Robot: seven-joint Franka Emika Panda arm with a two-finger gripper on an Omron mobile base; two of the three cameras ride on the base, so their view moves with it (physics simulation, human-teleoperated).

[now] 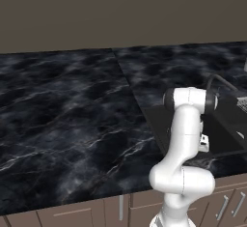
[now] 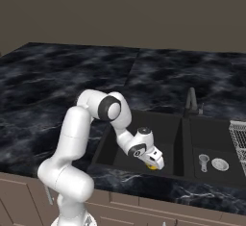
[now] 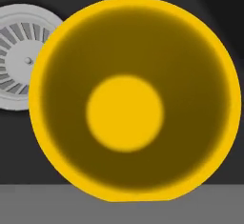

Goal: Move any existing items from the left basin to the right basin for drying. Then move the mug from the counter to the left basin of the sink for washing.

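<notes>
The yellow mug [image 2: 153, 166] hangs under my gripper [image 2: 154, 162], low inside the left basin [image 2: 163, 126] of the black sink, near its front wall. The gripper is shut on the mug. In the hand view I look straight down into the open mouth of the mug [image 3: 125, 111]. The basin's round silver drain [image 3: 18, 58] lies just to its left. My fingertips are hidden there. Whether the mug touches the basin floor I cannot tell. The narrower right basin [image 2: 211, 141] lies beyond the dividing wall.
A small pale utensil [image 2: 203, 161] lies in the right basin beside its drain [image 2: 220, 164]. A dark faucet [image 2: 191, 102] stands behind the divider. A wire dish rack [image 2: 238, 138] sits at the far right. The black marble counter [image 2: 57, 85] spreads left.
</notes>
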